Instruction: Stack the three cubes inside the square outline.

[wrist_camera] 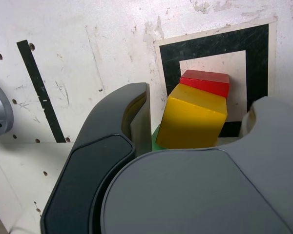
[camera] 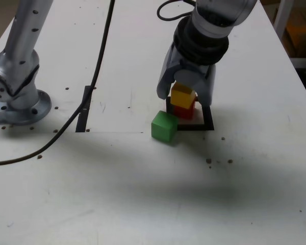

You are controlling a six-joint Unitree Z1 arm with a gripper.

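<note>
Overhead, I see the white table (camera: 143, 204) filling the exterior view, with my arm's base (camera: 18, 104) bolted at its left and a black cable (camera: 86, 97) trailing across the top. My arm (camera: 214, 30) reaches down over the square outline (camera: 208, 122), a black tape frame with a white centre. My gripper (camera: 186, 97) straddles the yellow cube (camera: 182, 95), its jaws set apart on either side; in the wrist view a gap shows between the dark finger (wrist_camera: 132, 122) and that cube, so I am not clamped on it. I cannot tell whether the other jaw touches it. Yellow sits on the red cube (camera: 186, 110), turned slightly off square from it, and both stand inside the outline. A green cube (camera: 164, 126) rests on the table just beside the red one, at the outline's corner. A straight tape strip (camera: 84, 109) lies well apart, towards the base.
</note>
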